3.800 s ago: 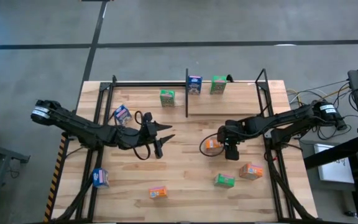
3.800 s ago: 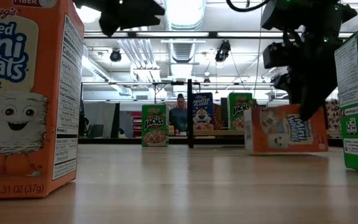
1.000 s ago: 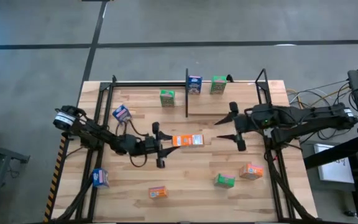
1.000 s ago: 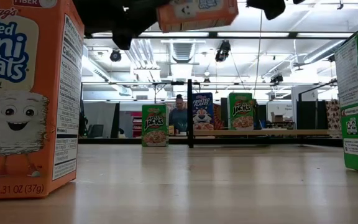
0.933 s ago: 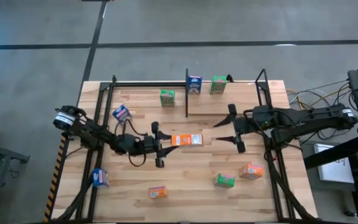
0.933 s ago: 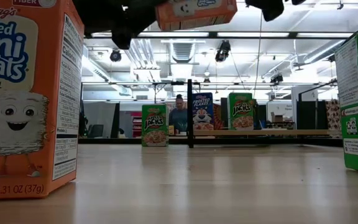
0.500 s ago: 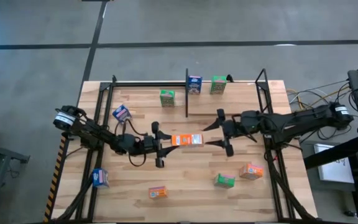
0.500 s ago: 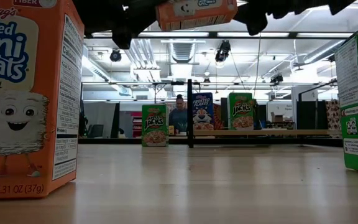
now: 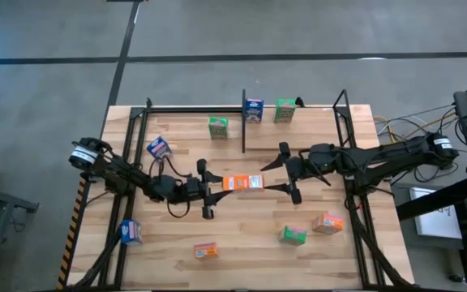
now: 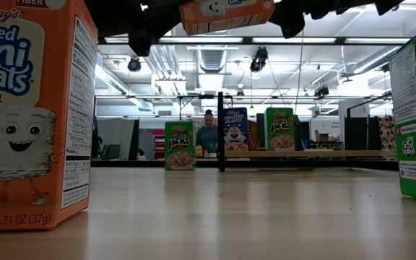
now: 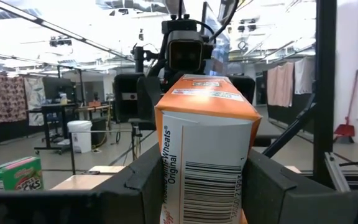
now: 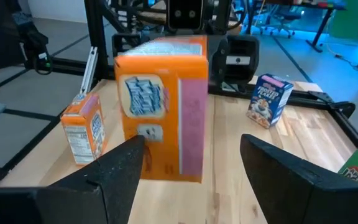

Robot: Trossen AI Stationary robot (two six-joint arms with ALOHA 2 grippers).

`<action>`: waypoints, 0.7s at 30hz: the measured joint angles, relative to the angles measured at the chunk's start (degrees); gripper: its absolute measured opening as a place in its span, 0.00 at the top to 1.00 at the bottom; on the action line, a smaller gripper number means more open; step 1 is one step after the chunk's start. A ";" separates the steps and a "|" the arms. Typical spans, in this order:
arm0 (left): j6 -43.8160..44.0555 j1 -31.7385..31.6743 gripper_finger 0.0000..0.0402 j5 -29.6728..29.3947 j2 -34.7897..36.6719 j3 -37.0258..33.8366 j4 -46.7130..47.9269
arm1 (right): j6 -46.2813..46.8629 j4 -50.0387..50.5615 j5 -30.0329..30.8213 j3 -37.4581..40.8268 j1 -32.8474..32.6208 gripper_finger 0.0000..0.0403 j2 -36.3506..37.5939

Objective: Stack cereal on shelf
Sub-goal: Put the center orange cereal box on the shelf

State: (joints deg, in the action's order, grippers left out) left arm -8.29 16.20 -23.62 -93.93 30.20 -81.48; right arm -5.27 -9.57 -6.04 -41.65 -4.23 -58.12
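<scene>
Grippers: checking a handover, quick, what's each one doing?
Left gripper: closed on the orange box, held above the table.
Right gripper: open, fingers just short of the box's free end, not gripping.

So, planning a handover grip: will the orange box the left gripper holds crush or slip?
The orange box looks like thin, light cardboard, so a hard squeeze might dent it. The left gripper holds it level by one end, so it's probably stiff. Its printed faces may slip.

From table level the big orange Mini-Wheats box [image 10: 31, 115] runs off the edge (so does the green box [image 10: 415, 119] opposite); both arms show only as dark shapes overhead.
</scene>
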 joint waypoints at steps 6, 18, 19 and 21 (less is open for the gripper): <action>-0.96 -0.12 0.63 -1.09 -0.11 0.00 0.71 | 0.19 -0.17 -0.42 -0.26 -0.04 0.38 1.63; -1.09 -0.16 0.63 -3.02 -0.09 0.15 0.44 | 1.53 0.99 0.29 -0.11 -0.51 0.38 1.65; -1.11 -0.19 0.63 -3.09 -0.09 0.24 0.44 | 1.43 0.73 0.50 -0.08 -0.50 0.38 1.63; -1.21 -0.20 0.63 -3.35 -0.09 0.69 0.39 | 1.32 -0.78 1.02 0.00 -0.50 0.38 0.86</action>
State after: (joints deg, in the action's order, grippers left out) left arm -9.50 15.99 -26.97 -94.02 30.88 -81.09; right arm -3.95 -10.35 -5.02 -41.65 -4.73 -57.26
